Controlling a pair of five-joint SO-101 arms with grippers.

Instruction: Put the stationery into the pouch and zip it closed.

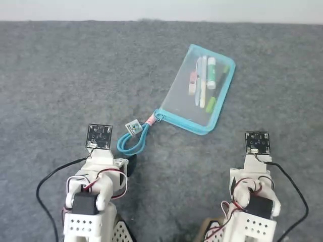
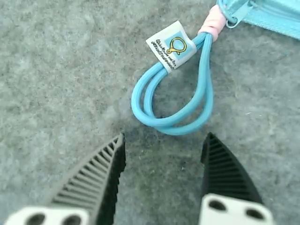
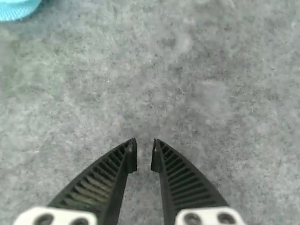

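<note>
The high camera looks down over my table [image 1: 60, 75]. Wrist cameras sit close; left shares the loop [image 2: 173, 127], right perhaps the pouch [image 3: 14, 8].

- A robot test bench, most likely in a lab or workshop.
- A white plastic left arm [image 1: 93, 201] sits at the lower left of the high view and a matching right arm [image 1: 252, 201] at the lower right, with bare servos (printed-looking parts) and a loose black cable [image 1: 38, 191].
- An uncased black camera circuit board [image 1: 99, 136] sits on each wrist.
- A grey felt-like mat [image 1: 60, 75] covers the table, with a pale wall strip [image 1: 161, 10] along the top edge.
</note>
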